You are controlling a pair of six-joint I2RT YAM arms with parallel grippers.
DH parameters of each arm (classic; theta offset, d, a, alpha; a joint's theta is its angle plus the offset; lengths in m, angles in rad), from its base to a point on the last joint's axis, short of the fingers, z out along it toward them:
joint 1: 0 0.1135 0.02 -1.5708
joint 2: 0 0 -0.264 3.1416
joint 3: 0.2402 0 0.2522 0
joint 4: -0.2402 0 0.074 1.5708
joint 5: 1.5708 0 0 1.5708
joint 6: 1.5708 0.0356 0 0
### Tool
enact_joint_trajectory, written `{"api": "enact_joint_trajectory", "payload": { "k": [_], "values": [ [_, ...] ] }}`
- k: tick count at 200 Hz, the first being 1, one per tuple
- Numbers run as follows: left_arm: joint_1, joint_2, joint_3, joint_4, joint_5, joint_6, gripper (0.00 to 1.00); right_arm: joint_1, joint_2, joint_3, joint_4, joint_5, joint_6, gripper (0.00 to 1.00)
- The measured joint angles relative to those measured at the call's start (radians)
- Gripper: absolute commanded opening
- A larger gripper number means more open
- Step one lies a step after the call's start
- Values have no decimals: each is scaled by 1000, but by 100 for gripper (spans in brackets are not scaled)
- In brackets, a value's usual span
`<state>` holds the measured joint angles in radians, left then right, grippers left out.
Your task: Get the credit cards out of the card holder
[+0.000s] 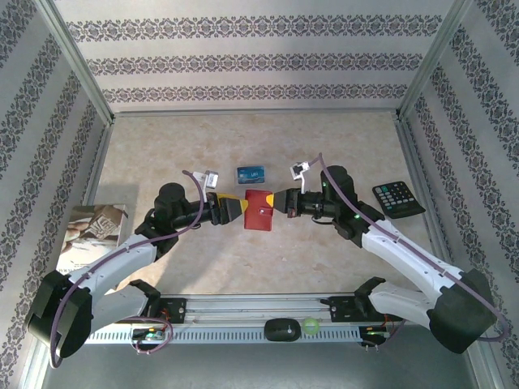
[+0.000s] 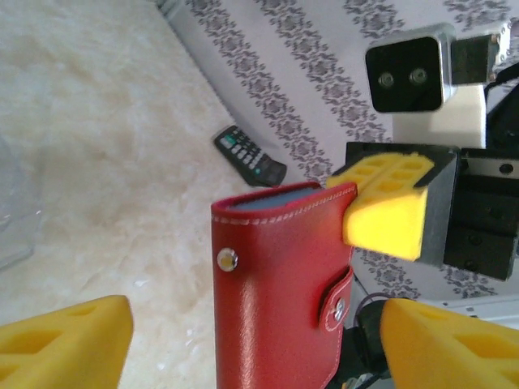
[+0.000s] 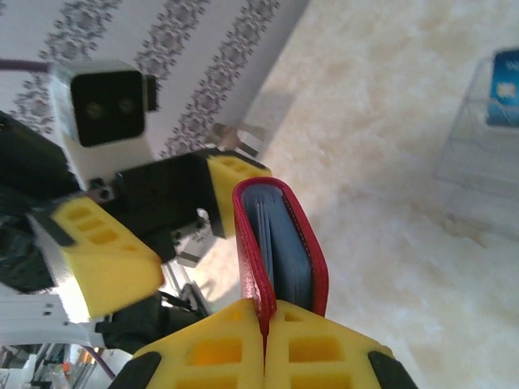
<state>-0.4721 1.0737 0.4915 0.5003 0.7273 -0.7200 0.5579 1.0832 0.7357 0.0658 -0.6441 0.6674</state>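
Well to the left of the card holder [image 1: 259, 209], a pale booklet [image 1: 96, 229] lies near the table's edge. The left gripper [image 1: 236, 211] sits just left of the holder. From above, its spread is hard to judge. Its own wrist camera shows the yellow fingers [image 2: 69, 344] wide apart, with the red wallet upright between them and a gap on each side. That view also shows a strap tab with a snap on the wallet's face. The right wrist view sees the holder end-on, with blue-grey sleeves between its covers. The right gripper [image 1: 279, 203], just right of the holder, is clamped on a red cover edge. Behind the holder sits a blue card [image 1: 252, 173]; the right wrist view makes out its clear stand [image 3: 478, 162]. A black keypad remote [image 1: 397, 198] lies well to the holder's right.
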Motion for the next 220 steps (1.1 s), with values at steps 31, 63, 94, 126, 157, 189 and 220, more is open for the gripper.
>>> {"api": "enact_joint_trajectory", "payload": {
  "k": [31,63,94,126,157,189,220],
  "values": [
    [0,0,-16,109,40,-38,64,0,0,26,76,-33,24,0],
    [0,0,-17,164,64,-67,32,0,27,53,132,-46,49,0],
    [-1,-12,-17,179,58,-93,1,-6,56,62,134,-14,77,15],
    [-36,-83,-5,24,-52,-51,0,6,51,124,-44,166,103,49],
    [-126,-114,63,-171,-259,13,0,88,10,185,-264,436,123,53],
    [-227,-110,93,-295,-475,65,0,242,2,227,-369,625,158,58],
    [-283,-77,126,-344,-602,93,0,335,83,296,-402,711,167,58]
  ]
}}
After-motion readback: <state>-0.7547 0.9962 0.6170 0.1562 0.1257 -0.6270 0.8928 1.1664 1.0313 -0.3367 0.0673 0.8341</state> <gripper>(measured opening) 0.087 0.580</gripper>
